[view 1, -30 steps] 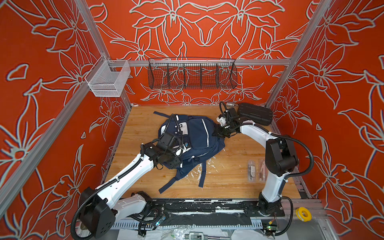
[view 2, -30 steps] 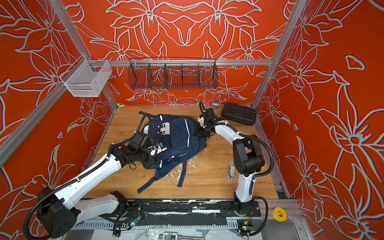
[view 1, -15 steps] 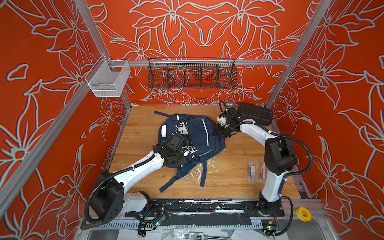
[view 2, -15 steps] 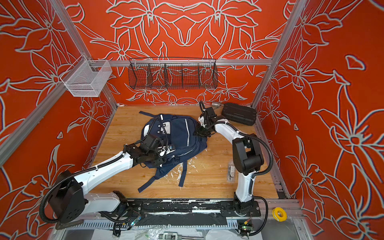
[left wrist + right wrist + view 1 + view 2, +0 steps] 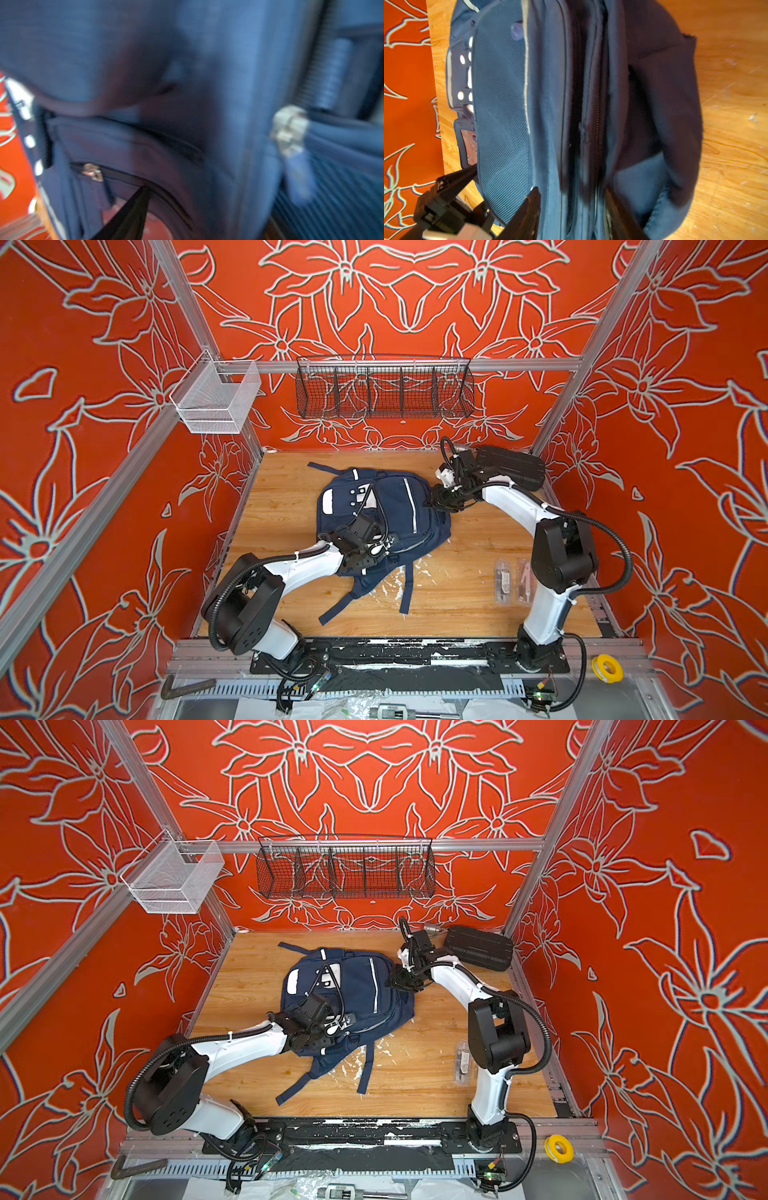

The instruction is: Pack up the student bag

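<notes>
Backpack (image 5: 399, 506) lies flat mid-table (image 5: 457, 601), straps trailing toward the front edge, in both top views. Right gripper (image 5: 441, 501) sits at the bag's right edge. Its 2 fingers (image 5: 529, 209) stand apart with the zip seam between them, nothing pinched. Left gripper (image 5: 374, 552) is low over the bag's near part. The wrist view is blurred and only 1 finger (image 5: 128, 218) shows, so I cannot tell its opening. Black case (image 5: 511, 466) back right, apart from bag.
</notes>
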{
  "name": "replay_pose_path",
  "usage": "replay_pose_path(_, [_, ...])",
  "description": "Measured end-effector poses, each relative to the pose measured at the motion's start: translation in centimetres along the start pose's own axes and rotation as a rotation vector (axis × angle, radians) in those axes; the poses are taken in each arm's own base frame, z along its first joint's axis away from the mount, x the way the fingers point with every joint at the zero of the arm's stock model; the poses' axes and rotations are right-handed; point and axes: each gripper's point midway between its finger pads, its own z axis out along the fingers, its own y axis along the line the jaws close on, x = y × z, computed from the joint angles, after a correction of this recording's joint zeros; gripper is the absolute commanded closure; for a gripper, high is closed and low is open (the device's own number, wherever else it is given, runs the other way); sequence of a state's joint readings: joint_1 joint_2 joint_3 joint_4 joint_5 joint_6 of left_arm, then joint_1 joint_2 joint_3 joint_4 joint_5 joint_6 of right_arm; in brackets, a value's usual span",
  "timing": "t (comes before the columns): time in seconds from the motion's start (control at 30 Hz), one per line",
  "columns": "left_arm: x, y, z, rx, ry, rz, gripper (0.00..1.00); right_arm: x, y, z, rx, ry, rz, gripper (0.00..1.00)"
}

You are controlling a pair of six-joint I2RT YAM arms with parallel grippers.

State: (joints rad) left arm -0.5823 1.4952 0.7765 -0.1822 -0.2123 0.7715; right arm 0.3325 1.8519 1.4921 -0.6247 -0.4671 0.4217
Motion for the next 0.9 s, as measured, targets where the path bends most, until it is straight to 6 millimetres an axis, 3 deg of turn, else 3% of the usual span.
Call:
replay_pose_path(0.07, [0.1, 0.3, 0.1, -0.013, 0.001, -0.024, 0.80, -0.2, 0.2, -0.7, 0.002, -0.019, -0.011, 0.50])
replay_pose_path(0.13, [0.0, 0.7, 0.1, -0.029, 0.000, -0.037, 1.00, -0.2, 0.5, -1.5, 0.001, -0.044, -0.029, 0.49])
replay_pose_path(0.37, [-0.6, 1.7, -0.9, -0.021, -0.007, -0.100, 1.00, 0.8, 0.3, -4.9, 0.033, -0.157, -0.099, 0.48])
replay_pose_path(0.57, [-2.8, 2.4, -4.9, 0.071, -0.068, -0.249, 1.00, 2.8, 3.0, -8.7, 0.007, -0.320, -0.271, 0.49])
replay_pose_path(0.7, [-3.9, 2.4, -6.7, 0.133, -0.084, -0.351, 1.00, 5.7, 6.3, -8.5, -0.046, -0.375, -0.439, 0.53])
replay_pose_path(0.9, [-4.3, 1.3, -7.8, 0.229, -0.074, -0.449, 1.00, 10.2, 9.4, -5.6, -0.129, -0.398, -0.649, 0.59])
